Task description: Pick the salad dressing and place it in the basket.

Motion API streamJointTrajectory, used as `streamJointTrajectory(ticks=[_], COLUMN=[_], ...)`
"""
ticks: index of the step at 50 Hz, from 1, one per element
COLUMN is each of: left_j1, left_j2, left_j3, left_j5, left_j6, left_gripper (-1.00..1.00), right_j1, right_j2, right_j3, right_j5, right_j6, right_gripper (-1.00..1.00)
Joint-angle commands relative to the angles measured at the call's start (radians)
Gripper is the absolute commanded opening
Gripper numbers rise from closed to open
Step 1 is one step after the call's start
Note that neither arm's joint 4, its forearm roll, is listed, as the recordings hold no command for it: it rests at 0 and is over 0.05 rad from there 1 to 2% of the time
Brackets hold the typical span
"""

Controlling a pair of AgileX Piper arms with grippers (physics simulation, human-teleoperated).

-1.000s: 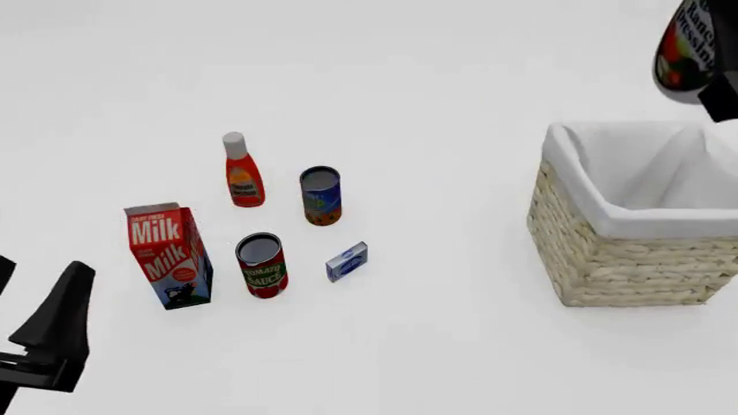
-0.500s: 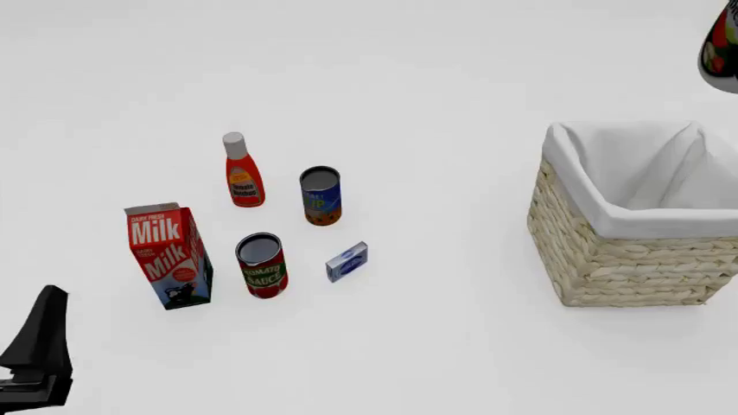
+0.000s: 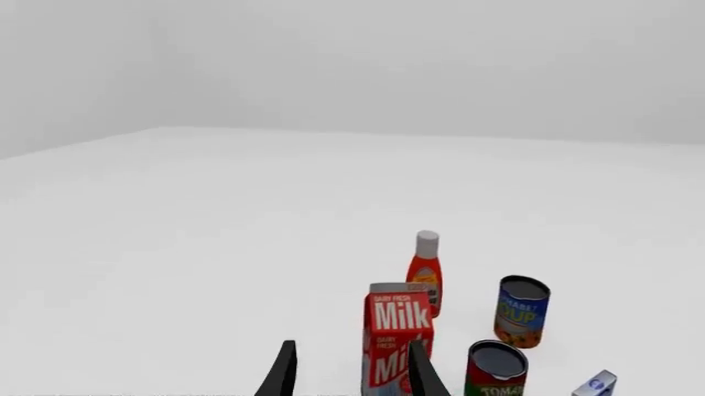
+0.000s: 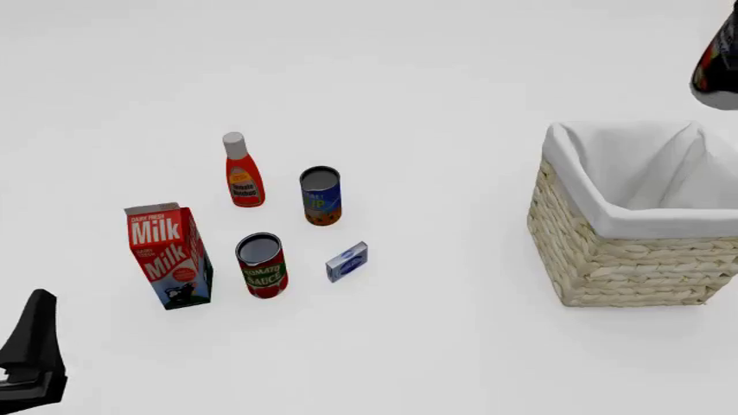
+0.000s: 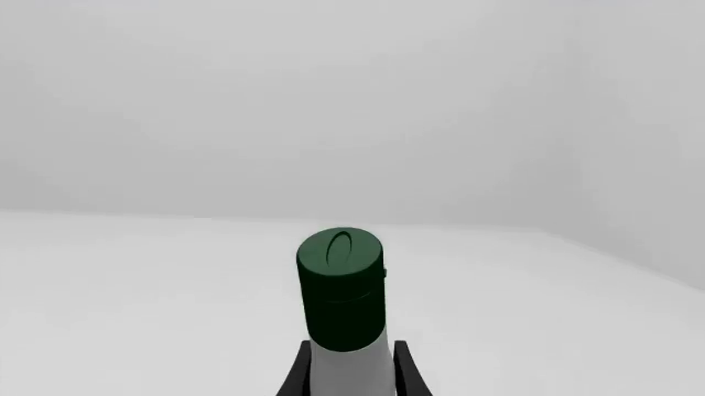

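Observation:
The salad dressing (image 5: 342, 289) shows its dark green cap and white neck in the right wrist view, held between the two fingers of my right gripper (image 5: 350, 378). In the front view only a dark, red-labelled part of the bottle (image 4: 717, 62) shows at the top right edge, up in the air above the far right side of the basket (image 4: 623, 268). The basket is tan wicker with a white cloth lining and nothing shows inside it. My left gripper (image 3: 350, 375) is open and empty, low at the front left (image 4: 31, 359), near the milk carton (image 4: 168, 256).
On the left of the table stand a red bottle with a white cap (image 4: 241, 170), a blue can (image 4: 321, 195), a tomato sauce can (image 4: 262, 264) and a small blue box (image 4: 346, 261).
The bottle has gone further right, nearly out of the front view. My left gripper has drawn back toward the bottom left corner.

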Motion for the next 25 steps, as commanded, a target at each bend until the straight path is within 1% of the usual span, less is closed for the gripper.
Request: streamJointTrajectory(ticks=[1,9,21,25], left_j1=[0.015,0.015,0.008,0.005], left_j2=[-0.001,-0.001,-0.001,-0.001], left_j3=[0.000,0.000,0.000,0.000], left_j5=[0.008,0.008,0.011,0.012], left_j6=[-0.002,-0.002,0.007,0.013], left_gripper=[1.00,1.00,1.00,1.00], right_j1=[-0.054,-0.081,-0.094,-0.099], right_j2=[0.082,0.141,0.213,0.240], right_j3=[-0.016,-0.017,-0.040,-0.042], right_j5=[-0.009,-0.023,-0.043,-0.050], right_j6=[0.028,0.023,0.011,0.018], right_gripper=[-1.00,-1.00,-1.00,-1.00])
